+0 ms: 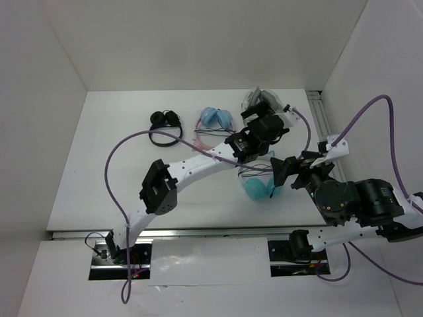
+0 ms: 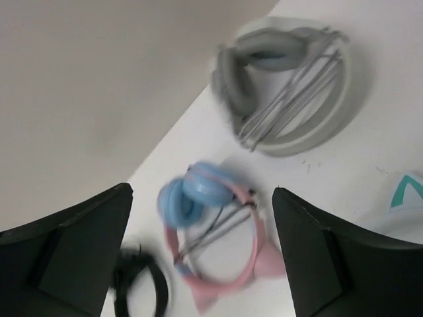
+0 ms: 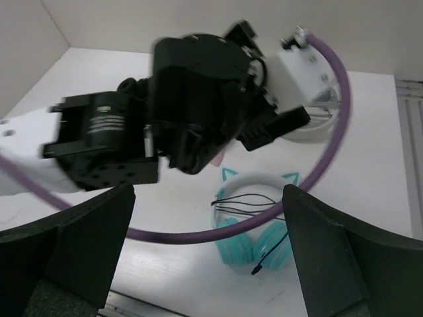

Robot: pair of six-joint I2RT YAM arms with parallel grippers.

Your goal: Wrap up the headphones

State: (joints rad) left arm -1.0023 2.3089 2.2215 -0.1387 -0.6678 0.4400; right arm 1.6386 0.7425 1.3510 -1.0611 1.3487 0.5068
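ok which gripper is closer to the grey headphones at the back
Left. The left gripper hangs open just on the near side of the grey headphones. The right gripper is further toward the near edge, open next to the teal headphones.

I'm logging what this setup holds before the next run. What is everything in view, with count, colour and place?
teal headphones: one, teal cups, pale band with cat ears, black cable across it; on the table below the right gripper
pink-banded blue headphones: one, light blue cups, pink band; far middle of the table
grey headphones: one, grey; far right corner
black headphones: one, black; far left, beside the pink-banded pair
table: one, white; walled on three sides
purple cables: two, purple; one looping off each arm
arms: two, white and black; reaching in from the near edge
left gripper: one, black, open; just on the near side of the grey pair
right gripper: one, black, open; above the teal pair
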